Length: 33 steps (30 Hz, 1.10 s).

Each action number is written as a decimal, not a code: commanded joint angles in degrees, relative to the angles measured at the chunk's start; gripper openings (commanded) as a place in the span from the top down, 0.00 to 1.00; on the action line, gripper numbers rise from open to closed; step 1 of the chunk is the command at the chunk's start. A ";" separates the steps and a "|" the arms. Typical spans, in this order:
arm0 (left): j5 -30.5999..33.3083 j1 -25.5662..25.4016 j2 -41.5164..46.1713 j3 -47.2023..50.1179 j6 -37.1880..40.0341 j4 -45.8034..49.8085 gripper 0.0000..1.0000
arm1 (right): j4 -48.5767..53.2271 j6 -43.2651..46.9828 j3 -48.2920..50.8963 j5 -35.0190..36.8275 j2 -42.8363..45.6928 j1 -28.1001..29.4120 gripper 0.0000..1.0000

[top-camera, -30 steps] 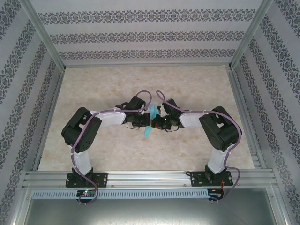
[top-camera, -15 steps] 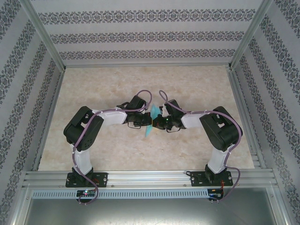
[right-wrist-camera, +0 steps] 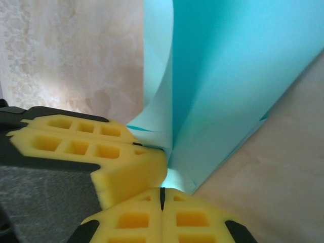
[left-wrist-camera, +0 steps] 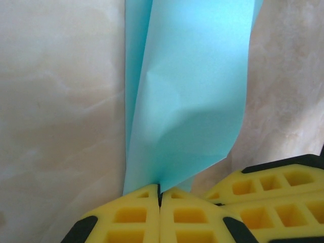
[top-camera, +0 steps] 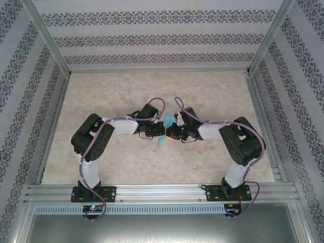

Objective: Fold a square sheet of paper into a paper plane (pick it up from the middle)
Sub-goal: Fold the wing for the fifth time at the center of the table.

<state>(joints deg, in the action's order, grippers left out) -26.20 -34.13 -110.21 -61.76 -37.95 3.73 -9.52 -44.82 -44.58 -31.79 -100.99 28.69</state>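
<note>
The left pincer [left-wrist-camera: 160,195] is fully closed, its yellow pads meeting on the bottom edge of the sheet of paper [left-wrist-camera: 192,101]. In the left wrist view the sheet rises from the pads toward 12 o'clock as a turquoise flap with a soft dent across its middle. The right pincer [right-wrist-camera: 162,191] is shut just as tightly close beside the same sheet, with no paper between its tips, with the other arm's pads touching it at about 9 o'clock in the right wrist view. From above, the two meet over the middle of the tabletop [top-camera: 101,96], the left pincer at the sheet's 9 o'clock and the right at its 3 o'clock, with the paper standing on edge between them. The step in hand looks like a fold being formed or sharpened in the air. To do it well, the left grip should hold firm and the wrists should turn together so the layers stay lined up along the crease. Pulling could tear or slip such thin paper. The sheet's upper edges are cut off in both wrist views. I cannot tell how many layers the left pincer holds, whether the dent is an intended crease, or whether the lowest tip touches the tabletop.
</note>
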 commanded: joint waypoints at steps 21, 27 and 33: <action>0.37 -0.39 -0.72 -2.05 0.98 1.74 0.92 | 3.62 2.11 -5.24 0.17 -4.16 -4.34 0.95; 0.34 -0.32 -0.66 -2.75 0.88 1.85 0.92 | 5.09 2.67 -5.50 0.74 -5.33 -4.23 0.96; -0.21 -0.32 -0.74 -3.45 0.90 1.95 0.92 | 6.39 3.17 -5.89 1.76 -6.39 -3.76 0.96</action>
<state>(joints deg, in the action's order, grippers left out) -26.35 -34.13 -110.32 -63.57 -37.89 4.67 -5.39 -43.11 -49.89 -30.96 -105.62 24.86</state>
